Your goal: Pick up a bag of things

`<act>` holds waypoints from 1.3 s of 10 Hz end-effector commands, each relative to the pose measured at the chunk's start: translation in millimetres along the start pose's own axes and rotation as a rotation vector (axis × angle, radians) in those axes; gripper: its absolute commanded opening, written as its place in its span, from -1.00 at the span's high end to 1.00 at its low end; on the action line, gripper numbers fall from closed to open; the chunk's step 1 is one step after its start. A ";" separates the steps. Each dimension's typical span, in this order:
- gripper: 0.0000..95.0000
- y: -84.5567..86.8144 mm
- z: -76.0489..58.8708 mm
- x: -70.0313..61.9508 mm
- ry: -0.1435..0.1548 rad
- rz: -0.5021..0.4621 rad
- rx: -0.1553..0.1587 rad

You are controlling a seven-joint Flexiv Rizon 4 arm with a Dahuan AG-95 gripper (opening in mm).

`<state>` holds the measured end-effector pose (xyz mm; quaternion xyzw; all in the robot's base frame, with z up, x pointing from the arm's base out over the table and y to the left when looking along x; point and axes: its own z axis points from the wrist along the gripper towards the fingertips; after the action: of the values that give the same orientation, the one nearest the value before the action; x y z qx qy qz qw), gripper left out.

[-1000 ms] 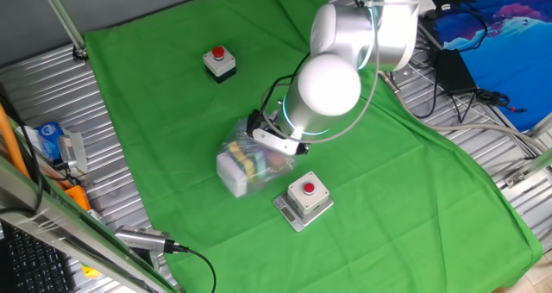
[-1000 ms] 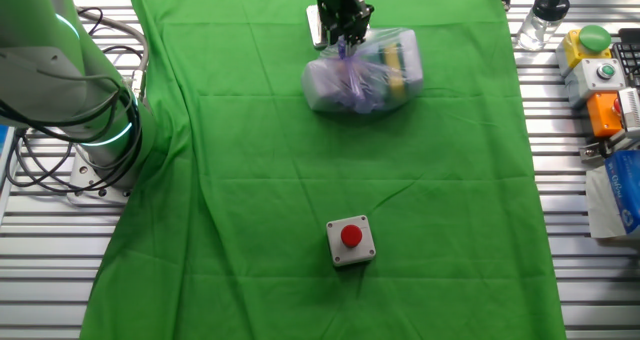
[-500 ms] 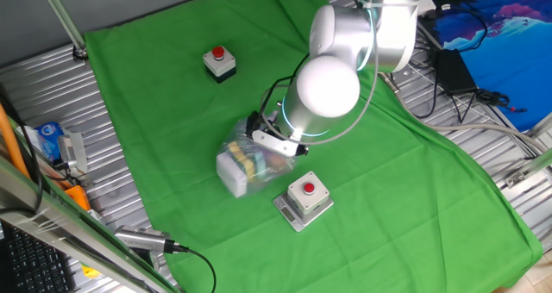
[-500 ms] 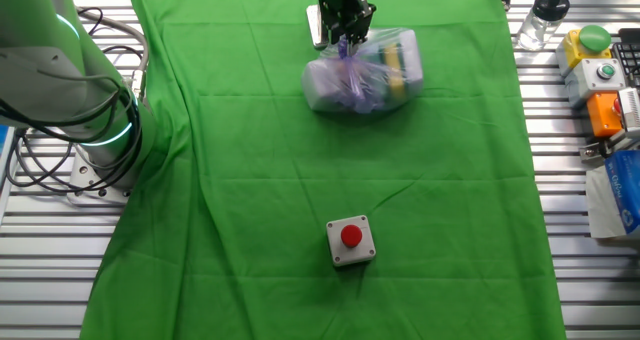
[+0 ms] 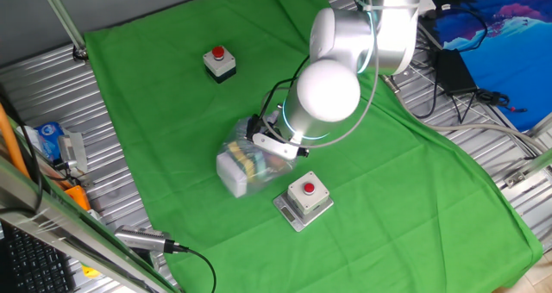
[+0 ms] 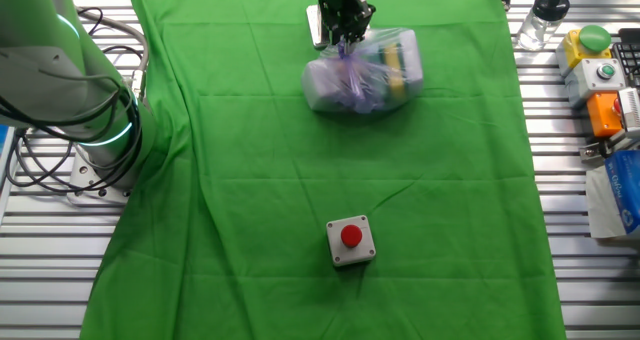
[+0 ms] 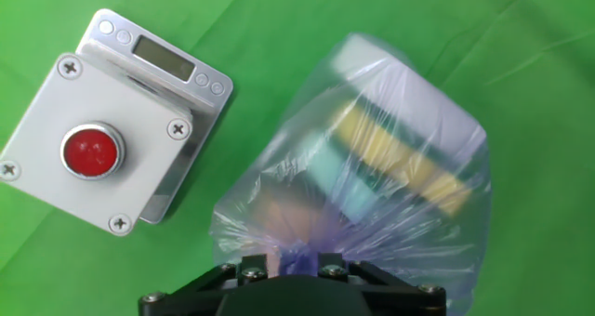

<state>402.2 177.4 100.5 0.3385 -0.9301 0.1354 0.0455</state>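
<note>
The bag of things lies on the green cloth, a lumpy clear plastic bag with a white block, a yellow-green sponge and purple bits inside. It also shows in the other fixed view and the hand view. My gripper stands right over the bag's gathered top. In the hand view my gripper has the purple-tinted plastic neck pinched between its fingers, and the film is drawn taut towards them. In one fixed view the arm's white body hides most of my gripper.
A grey red-button box on a small scale with a display stands right beside the bag and fills the left of the hand view. A second button box stands further off. Tools and boxes lie on the metal table beside the cloth.
Almost nothing differs. The hand has shifted very slightly over the bag's top, and the bag lies in the same place on the cloth.
</note>
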 end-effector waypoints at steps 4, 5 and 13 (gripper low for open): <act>1.00 -0.5 -2.6 0.7 -0.014 -0.001 -0.015; 1.00 -1.5 -6.0 1.5 -0.022 -0.002 -0.027; 1.00 -28.1 -71.1 31.1 -0.084 -0.034 -0.137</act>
<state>395.3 156.6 184.6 0.3565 -0.9321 0.0555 0.0312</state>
